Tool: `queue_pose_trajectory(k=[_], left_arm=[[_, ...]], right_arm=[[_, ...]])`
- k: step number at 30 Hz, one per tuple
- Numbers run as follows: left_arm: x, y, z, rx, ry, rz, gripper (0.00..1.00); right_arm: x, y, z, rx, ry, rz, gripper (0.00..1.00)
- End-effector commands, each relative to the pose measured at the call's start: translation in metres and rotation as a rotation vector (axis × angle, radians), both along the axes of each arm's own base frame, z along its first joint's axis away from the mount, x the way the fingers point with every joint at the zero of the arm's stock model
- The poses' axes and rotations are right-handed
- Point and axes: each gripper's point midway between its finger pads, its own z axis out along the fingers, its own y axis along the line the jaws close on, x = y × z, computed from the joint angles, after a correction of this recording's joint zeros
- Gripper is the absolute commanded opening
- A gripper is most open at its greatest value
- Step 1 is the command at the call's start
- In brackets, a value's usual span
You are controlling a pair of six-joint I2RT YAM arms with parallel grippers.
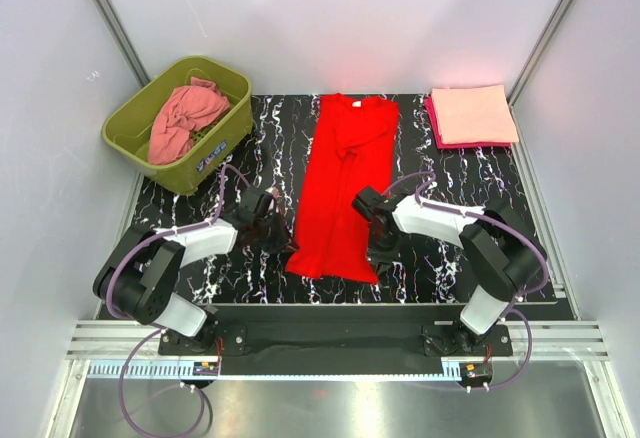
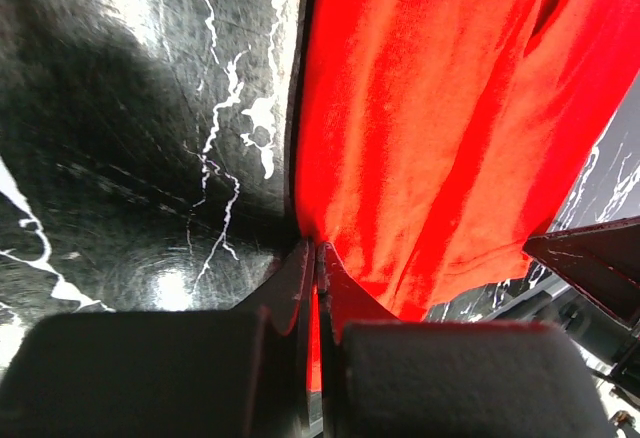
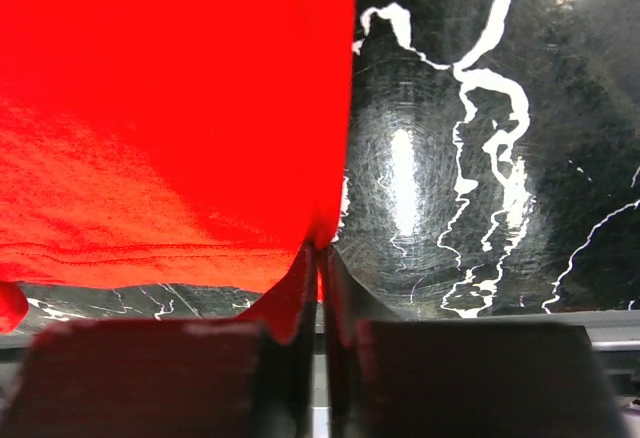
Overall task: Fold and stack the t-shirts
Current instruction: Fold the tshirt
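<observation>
The bright red t-shirt (image 1: 343, 183) lies lengthwise on the black marbled table (image 1: 450, 168), folded into a long narrow strip, collar at the far end. My left gripper (image 1: 285, 233) is shut on its near left edge (image 2: 420, 138). My right gripper (image 1: 372, 248) is shut on its near right edge (image 3: 170, 108). The pale peach t-shirt (image 1: 473, 113) lies folded on the folded magenta t-shirt (image 1: 437, 130) at the far right. The salmon-pink t-shirt (image 1: 183, 118) lies crumpled in the olive-green tub (image 1: 140, 128).
The tub stands at the far left corner, partly off the table. White walls and metal posts close in the back and sides. A metal rail (image 1: 330, 343) runs along the near edge by the arm bases.
</observation>
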Motion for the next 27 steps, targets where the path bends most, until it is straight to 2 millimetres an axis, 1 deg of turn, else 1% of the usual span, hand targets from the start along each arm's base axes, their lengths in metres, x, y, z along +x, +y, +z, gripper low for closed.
queue_pose_trajectory(k=[1,6,10,11,13,14,15,18,21,27], left_arm=[[-0.020,0.011,-0.019,0.059,0.062,0.012,0.00],[-0.024,0.016,-0.023,0.084,0.073,0.030,0.00],[-0.026,0.014,-0.022,0.082,0.073,0.037,0.00],[-0.027,0.013,-0.020,0.076,0.072,0.034,0.00],[-0.028,0.010,-0.016,0.061,0.068,0.040,0.00],[-0.030,0.008,-0.015,0.054,0.068,0.035,0.00],[-0.030,0.006,-0.013,0.042,0.066,0.040,0.00],[-0.030,0.004,-0.008,0.027,0.058,0.044,0.00],[-0.031,0.003,-0.008,0.027,0.057,0.043,0.00],[-0.033,0.004,-0.011,0.033,0.060,0.041,0.00]], right_arm=[[-0.002,-0.011,-0.006,-0.054,-0.026,-0.002,0.00],[-0.006,-0.025,-0.006,-0.098,-0.039,-0.004,0.00],[-0.011,-0.032,-0.008,-0.116,-0.037,-0.004,0.00],[-0.011,-0.033,-0.007,-0.115,-0.042,-0.007,0.02],[-0.011,-0.037,-0.004,-0.137,-0.048,-0.015,0.10],[-0.008,-0.036,0.001,-0.131,-0.063,-0.018,0.14],[-0.006,-0.035,0.007,-0.129,-0.072,-0.020,0.21],[0.003,-0.027,0.025,-0.094,-0.119,-0.029,0.27],[0.008,-0.020,0.036,-0.069,-0.146,-0.035,0.27],[0.006,-0.009,0.033,-0.051,-0.141,-0.022,0.28]])
